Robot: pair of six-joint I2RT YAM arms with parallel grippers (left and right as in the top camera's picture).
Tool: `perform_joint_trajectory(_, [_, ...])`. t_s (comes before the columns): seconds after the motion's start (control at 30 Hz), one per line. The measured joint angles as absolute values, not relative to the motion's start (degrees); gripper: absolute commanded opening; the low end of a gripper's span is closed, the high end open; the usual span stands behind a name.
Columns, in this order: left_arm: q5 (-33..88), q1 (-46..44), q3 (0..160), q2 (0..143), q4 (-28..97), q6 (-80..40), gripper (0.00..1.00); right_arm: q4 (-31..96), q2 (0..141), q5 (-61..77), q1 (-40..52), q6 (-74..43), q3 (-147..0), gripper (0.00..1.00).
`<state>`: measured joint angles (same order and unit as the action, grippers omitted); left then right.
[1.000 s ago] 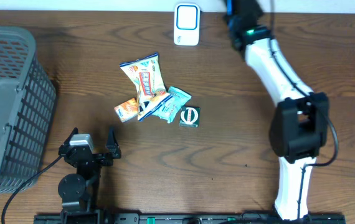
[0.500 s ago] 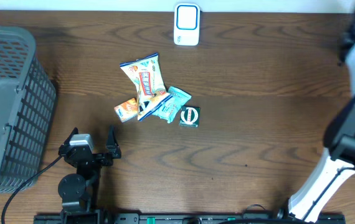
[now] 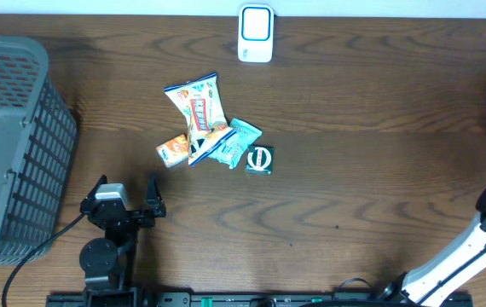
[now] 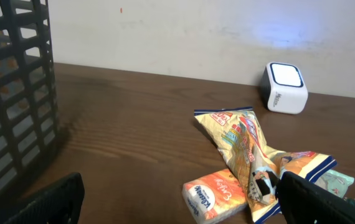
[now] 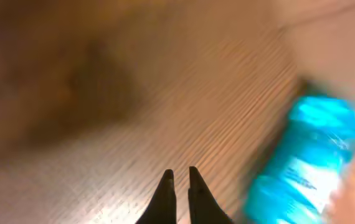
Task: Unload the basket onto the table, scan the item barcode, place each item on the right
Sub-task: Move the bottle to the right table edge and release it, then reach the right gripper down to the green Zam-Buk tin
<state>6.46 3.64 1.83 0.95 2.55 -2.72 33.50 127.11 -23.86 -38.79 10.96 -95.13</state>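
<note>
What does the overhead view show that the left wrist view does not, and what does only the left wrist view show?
Only the overhead view shows the whole left gripper, its jaws open, and a white link of the right arm in the lower right corner. Only the left wrist view shows more than a strip of the pale wall at the back, with a bluish glow above the scanner. Both views show the grey basket, the scanner, the yellow snack bag and the orange packet.
</note>
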Motion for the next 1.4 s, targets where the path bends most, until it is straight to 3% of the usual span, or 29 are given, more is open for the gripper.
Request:
perform_joint_trajectory(0.13, [6.46,3.64,1.83,0.95,2.55,-2.72,0.98,32.88,127.11,-19.00,-40.64,8.01,-91.59,0.14])
perform_joint_trajectory(0.23, [6.46,3.64,1.83,0.95,2.57,-2.74,0.98,32.53,127.11,-16.14,-40.77,6.11,-91.44,0.34])
perform_joint_trajectory(0.27, [6.46,3.64,1.83,0.95,2.57,-2.72,0.98,32.49,127.11,-15.33,-40.66,5.67,-91.44,0.51])
perform_joint_trajectory(0.33, [6.46,3.64,1.83,0.95,2.57,-2.72,0.98,32.36,127.09,-13.85,-40.07,4.40,-91.46,0.73])
perform_joint_trajectory(0.37, [6.46,3.64,1.83,0.95,2.57,-2.72,0.98,32.25,126.93,-13.30,-39.51,4.05,-91.59,0.99])
perform_joint_trajectory(0.63, [6.46,3.64,1.83,0.97,2.57,-2.72,0.98,32.25,126.45,-11.55,-32.47,3.33,-91.88,0.99])
perform_joint_trajectory(0.7, [6.48,3.64,1.83,0.95,2.57,-2.72,0.98,32.34,126.34,-11.27,-30.37,3.33,-91.88,0.95])
perform_joint_trajectory(0.73, [6.46,3.64,1.83,0.95,2.55,-2.72,0.98,32.34,126.26,-11.05,-29.36,3.33,-91.88,0.86])
perform_joint_trajectory(0.77, [6.48,3.64,1.83,0.95,2.57,-2.72,0.98,32.34,126.06,-10.85,-28.21,3.20,-91.88,0.68])
perform_joint_trajectory(0.83, [6.48,3.64,1.83,0.95,2.57,-2.72,0.98,32.38,125.27,-10.50,-25.82,3.22,-91.85,0.21])
perform_joint_trajectory(0.87, [6.46,3.64,1.83,0.95,2.57,-2.72,0.98,32.36,124.64,-10.28,-24.82,3.31,-91.85,0.06])
perform_joint_trajectory(0.9, [6.46,3.64,1.83,0.97,2.57,-2.72,0.98,32.38,124.05,-10.11,-23.83,3.31,-91.85,0.01])
perform_joint_trajectory(1.2, [6.46,3.64,1.83,0.95,2.55,-2.72,0.98,36.67,115.20,-5.39,-15.16,1.83,-91.85,0.01])
perform_joint_trajectory(1.4, [6.48,3.64,1.83,0.95,2.57,-2.72,0.98,45.15,111.24,9.41,-9.13,-2.20,-91.88,0.01])
